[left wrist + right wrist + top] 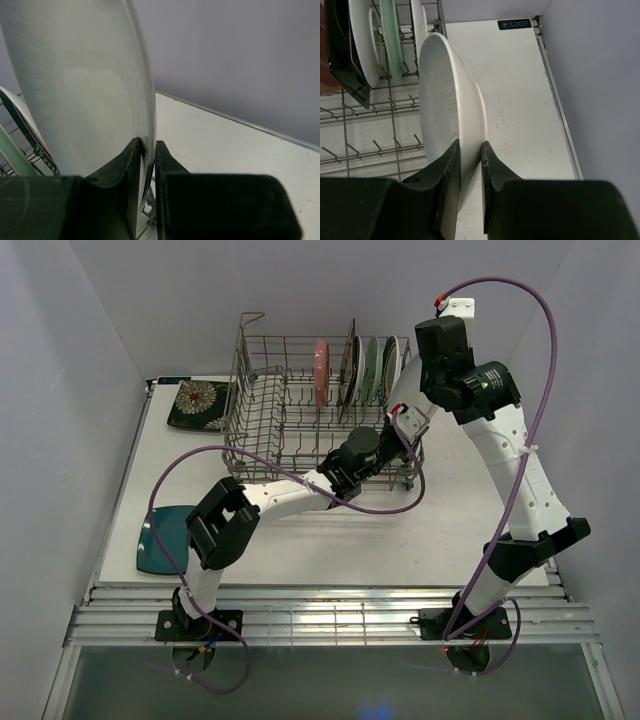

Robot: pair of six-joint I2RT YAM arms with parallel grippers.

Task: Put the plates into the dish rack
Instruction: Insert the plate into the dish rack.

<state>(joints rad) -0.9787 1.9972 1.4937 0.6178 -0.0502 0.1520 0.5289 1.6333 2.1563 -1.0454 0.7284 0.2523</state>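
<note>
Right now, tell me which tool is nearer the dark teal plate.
Left, narrowly. The left tool is at the dish rack, far right of the dark teal plate; the right tool sits just beyond it, farther away.

A small dark sticker point(514, 24) lies at the far edge of the white desk point(520, 100). It reads "XDOF" in pale teal letters, with a small star-like mark before them. Nothing else is legible.

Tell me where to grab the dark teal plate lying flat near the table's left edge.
I'd take the dark teal plate by its near-left rim, coming in low from the left. It lies flat, so only the rim can be pinched, and the left arm's elbow covers its right side.
</note>
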